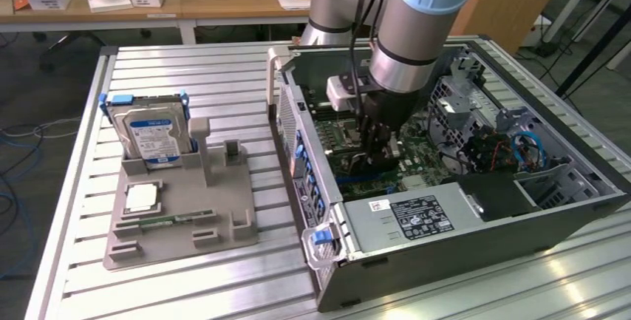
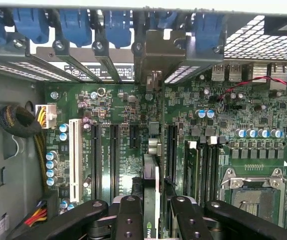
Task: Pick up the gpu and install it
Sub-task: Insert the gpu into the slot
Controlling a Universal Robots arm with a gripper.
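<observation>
My gripper is shut on the gpu, which I see edge-on between the two black fingers. The card stands upright over the green motherboard, in line with the long black expansion slots. Its silvery end bracket sits against the case's rear slot openings. Whether the card is pressed into its slot I cannot tell. In the exterior view the gripper reaches down into the open computer case, with the dark gpu held vertical inside.
Blue latches line the rear slots. A cable bundle and a CPU socket flank the card. The power supply sits at the case rear. Outside, a grey holder carries a hard drive and a memory stick.
</observation>
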